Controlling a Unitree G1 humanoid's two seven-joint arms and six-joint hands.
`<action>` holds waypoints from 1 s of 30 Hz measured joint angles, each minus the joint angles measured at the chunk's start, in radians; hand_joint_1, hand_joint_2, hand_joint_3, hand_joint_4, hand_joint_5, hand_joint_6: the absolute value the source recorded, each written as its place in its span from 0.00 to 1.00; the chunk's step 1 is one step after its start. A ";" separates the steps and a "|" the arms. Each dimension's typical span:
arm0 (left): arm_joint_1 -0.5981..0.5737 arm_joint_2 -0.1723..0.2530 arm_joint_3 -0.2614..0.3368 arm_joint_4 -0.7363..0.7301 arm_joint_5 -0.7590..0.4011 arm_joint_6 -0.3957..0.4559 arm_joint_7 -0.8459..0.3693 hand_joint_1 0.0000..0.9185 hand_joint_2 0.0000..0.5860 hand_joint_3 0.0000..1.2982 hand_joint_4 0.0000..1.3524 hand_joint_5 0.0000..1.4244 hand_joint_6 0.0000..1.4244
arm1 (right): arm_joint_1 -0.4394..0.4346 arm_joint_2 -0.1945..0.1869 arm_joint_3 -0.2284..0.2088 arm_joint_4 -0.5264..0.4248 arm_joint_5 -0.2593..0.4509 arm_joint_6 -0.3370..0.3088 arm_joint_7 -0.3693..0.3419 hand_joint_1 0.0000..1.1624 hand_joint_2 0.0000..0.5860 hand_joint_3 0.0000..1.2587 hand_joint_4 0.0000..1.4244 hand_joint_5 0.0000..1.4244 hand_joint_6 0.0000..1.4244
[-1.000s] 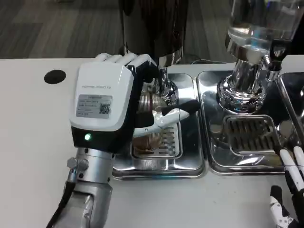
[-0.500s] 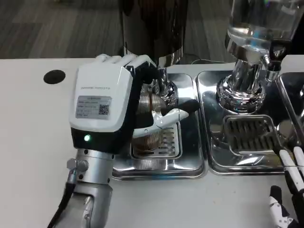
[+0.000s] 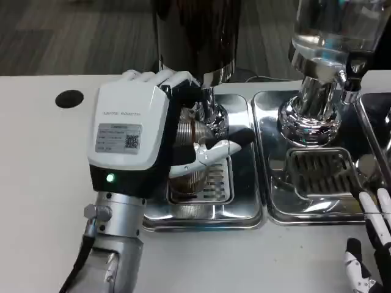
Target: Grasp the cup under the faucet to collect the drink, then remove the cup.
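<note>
A ribbed clear cup (image 3: 190,155) stands on the grate of the left drip tray (image 3: 244,213), below the dark dispenser (image 3: 195,36) and its chrome faucet (image 3: 211,110). My left hand (image 3: 137,137) wraps around the cup from the left, its white back toward the camera and its thumb across the cup's front. Most of the cup is hidden behind the hand. My right hand (image 3: 369,250) sits at the lower right corner, near the table's front edge; only its fingertips show, apart and holding nothing.
A second clear dispenser (image 3: 333,36) stands on a chrome base over the right drip tray (image 3: 278,183). A black round hole (image 3: 69,98) marks the white table at the left. Bare table lies to the left and in front.
</note>
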 measured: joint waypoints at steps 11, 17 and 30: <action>0.004 0.002 0.004 -0.005 0.000 -0.001 0.000 0.00 0.14 0.54 0.46 0.44 0.38 | -0.001 0.003 0.001 0.000 0.000 0.000 0.000 0.06 0.89 0.06 0.00 0.00 0.01; 0.013 0.006 0.009 -0.016 0.000 -0.003 0.000 0.00 0.14 0.54 0.46 0.44 0.38 | -0.002 0.003 0.000 0.000 0.003 0.000 0.002 0.07 0.89 0.06 0.00 0.00 0.01; 0.031 0.010 0.029 -0.028 0.001 -0.009 -0.004 0.00 0.13 0.35 0.23 0.31 0.26 | -0.021 0.003 0.013 0.002 0.002 0.000 0.013 0.08 0.88 0.06 0.00 0.00 0.01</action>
